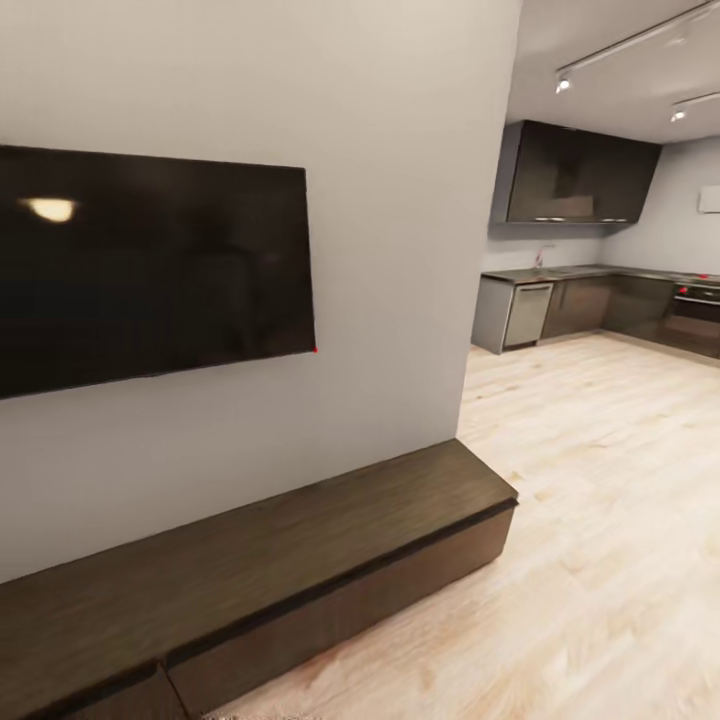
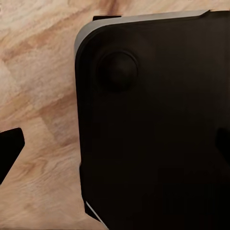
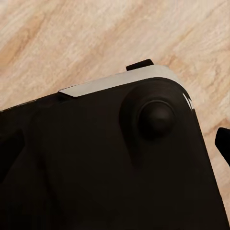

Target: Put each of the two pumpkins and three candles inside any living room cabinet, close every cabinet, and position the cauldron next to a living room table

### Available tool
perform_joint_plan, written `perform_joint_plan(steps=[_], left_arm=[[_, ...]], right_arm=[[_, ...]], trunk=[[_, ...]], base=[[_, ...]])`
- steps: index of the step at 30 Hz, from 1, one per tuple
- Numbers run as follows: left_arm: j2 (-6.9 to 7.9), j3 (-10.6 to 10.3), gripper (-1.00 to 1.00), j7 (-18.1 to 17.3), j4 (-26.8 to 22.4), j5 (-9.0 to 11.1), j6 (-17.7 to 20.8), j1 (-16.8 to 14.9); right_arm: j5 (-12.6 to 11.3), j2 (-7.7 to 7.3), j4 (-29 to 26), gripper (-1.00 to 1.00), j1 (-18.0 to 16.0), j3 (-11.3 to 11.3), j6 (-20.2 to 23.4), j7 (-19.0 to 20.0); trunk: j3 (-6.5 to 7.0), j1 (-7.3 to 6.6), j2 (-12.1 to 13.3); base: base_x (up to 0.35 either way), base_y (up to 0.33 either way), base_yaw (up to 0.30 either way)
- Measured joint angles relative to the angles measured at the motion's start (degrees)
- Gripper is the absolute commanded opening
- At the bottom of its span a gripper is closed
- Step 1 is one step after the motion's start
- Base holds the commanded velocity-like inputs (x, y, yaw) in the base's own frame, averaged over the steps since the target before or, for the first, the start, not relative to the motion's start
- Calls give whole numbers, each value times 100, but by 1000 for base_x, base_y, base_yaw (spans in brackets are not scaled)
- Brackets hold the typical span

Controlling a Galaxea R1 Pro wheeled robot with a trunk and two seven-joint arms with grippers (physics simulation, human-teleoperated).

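One low dark-brown cabinet across lower left of head view, fronts apparently shut, below wall-mounted TV; kitchen units upper right. Gripper opening: cannot tell. Wrist views: robot base over plank floor. Progress unjudgeable; likely in transit.

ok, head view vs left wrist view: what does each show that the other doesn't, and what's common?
Head view alone: the long dark-brown cabinet under a wall-mounted TV, fronts looking closed, and grey-black kitchen units beyond. Left wrist view alone: a black rounded panel with a grey edge, apparently part of the robot, and a dark fingertip at the frame edge. Shared: the light wood plank floor.
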Motion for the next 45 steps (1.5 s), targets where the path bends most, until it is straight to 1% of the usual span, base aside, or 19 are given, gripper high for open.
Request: perform_joint_plan(steps=[13, 21, 27, 32, 34, 38, 42, 45], left_arm=[[-3, 7, 100, -7, 4, 15, 4, 1], [-81, 15, 100, -46, -5, 31, 0, -2], [-23, 15, 100, -62, -96, 43, 10, -11], [-11, 17, 100, -63, -116, 52, 15, -11], [-5, 21, 100, -64, -118, 56, 16, -11], [11, 28, 100, -64, -119, 62, 11, -11], [23, 31, 100, -64, -119, 69, 10, -11], [25, 33, 100, -64, -119, 135, 10, -11]], right_arm=[[3, 0, 0, 100, 0, 4, 9, 22], [5, 0, 0, 100, 0, 8, 20, 36], [6, 0, 0, 100, 0, 8, 49, 42], [10, 0, 0, 100, 0, 16, 58, 43], [13, 0, -1, 100, 0, 71, 66, 43], [18, 0, 0, 100, 0, 288, 70, 27], [19, 0, -1, 100, 0, 347, 71, 21], [19, 0, -1, 100, 0, 355, 71, 20]], trunk=[[0, 0, 0], [0, 0, 0], [-10, 0, 0], [-43, 0, 0], [-57, 0, 0], [-86, 0, 0], [-116, 1, 0], [-138, 1, 0]], base=[[0, 0, 278], [0, 0, 278], [0, 0, 245], [0, 0, 187], [0, 0, 181], [0, 0, 180], [-27, 0, 179], [-93, 0, 177]])
